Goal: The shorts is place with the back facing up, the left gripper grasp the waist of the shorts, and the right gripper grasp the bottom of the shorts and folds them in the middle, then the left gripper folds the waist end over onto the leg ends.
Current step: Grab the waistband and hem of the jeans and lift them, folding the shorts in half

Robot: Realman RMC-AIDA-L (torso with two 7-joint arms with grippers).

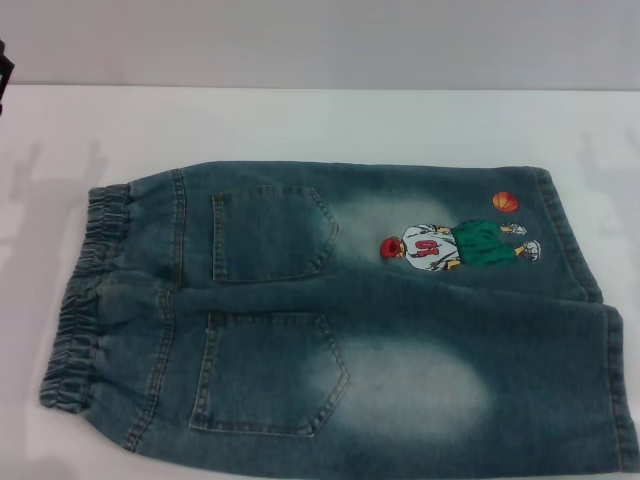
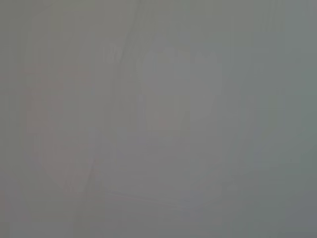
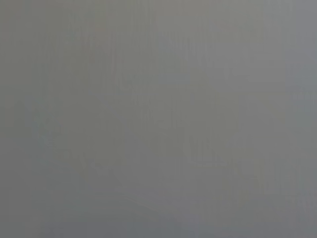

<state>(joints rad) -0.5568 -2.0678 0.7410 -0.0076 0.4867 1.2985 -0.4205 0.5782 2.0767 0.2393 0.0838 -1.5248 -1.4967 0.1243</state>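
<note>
Plainly, from my head camera I saw the shorts (image 1: 340, 310) lying flat and unfolded on the white counter (image 1: 300, 125), back side up. They filled most of the view, from about nine o'clock across to three o'clock and down past six. The waist of the shorts (image 1: 85, 300), a puckered elastic band, lay at nine o'clock. The leg ends (image 1: 590, 300), with flat stitched hems, lay at three o'clock. Two back pockets (image 1: 270, 310) sat side by side just inward of the waistband, one toward twelve and one toward six. An embroidered basketball player (image 1: 460, 245) lay on the far leg toward two o'clock, with an orange ball (image 1: 505, 201) just beside it near the hem. Pale faded patches marked both legs. Neither hand appeared in the head view, and both wrist cameras gave me only featureless grey, so I could not tell whether either hand was holding anything.
</note>
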